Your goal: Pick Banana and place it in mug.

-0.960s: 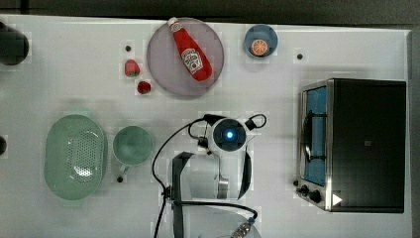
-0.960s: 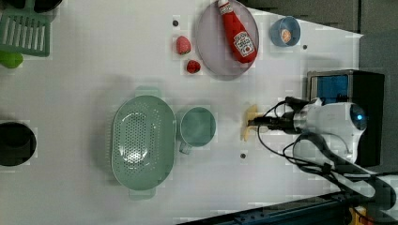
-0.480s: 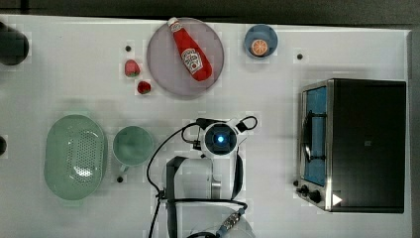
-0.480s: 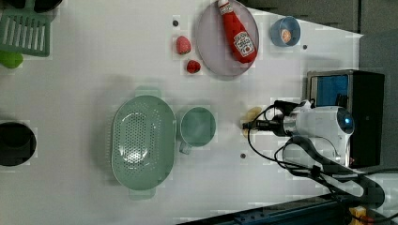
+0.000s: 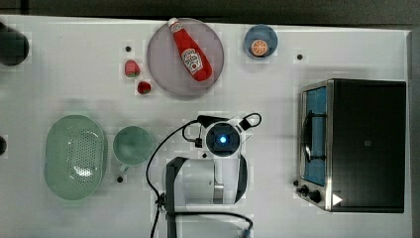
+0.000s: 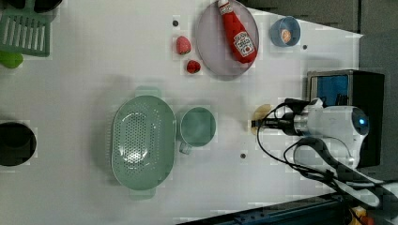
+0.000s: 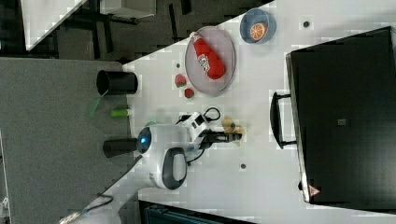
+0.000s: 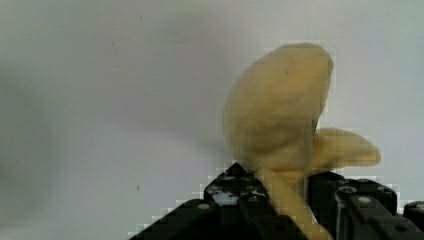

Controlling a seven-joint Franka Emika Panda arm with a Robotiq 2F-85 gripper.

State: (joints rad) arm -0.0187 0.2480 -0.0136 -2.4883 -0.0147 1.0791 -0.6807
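Since a second ago the arm has pulled back toward the bottom of the top view, and the banana that was partly hidden at the claw's tip in the left view now shows more clearly beside it. The white table [image 5: 59, 74] fills the scene; the right view shows grey floor beyond its edge.

The claw [image 8: 282, 200] is closed on the banana [image 8: 280, 115], its two black fingers [image 8: 235, 192] pressing the pale yellow fruit from either side in the wrist view. The banana sits at the table's middle, between the mug [image 5: 132, 145] and the oven [image 5: 354, 144], well apart from both.

One mint-green mug stands with nothing visible inside, just beside one green perforated basket [image 5: 74, 156], which also holds nothing. One grey plate [image 5: 163, 64] carries one red ketchup bottle [image 5: 189, 50]. Two strawberries [image 5: 131, 68] lie on the bare table near the plate's edge on the top view's left. One blue bowl [image 5: 261, 35] contains an orange slice [image 5: 259, 47]. One black oven with a blue door panel stands at the top view's right. A black cup [image 7: 116, 82] sits at the table's edge in the right view.
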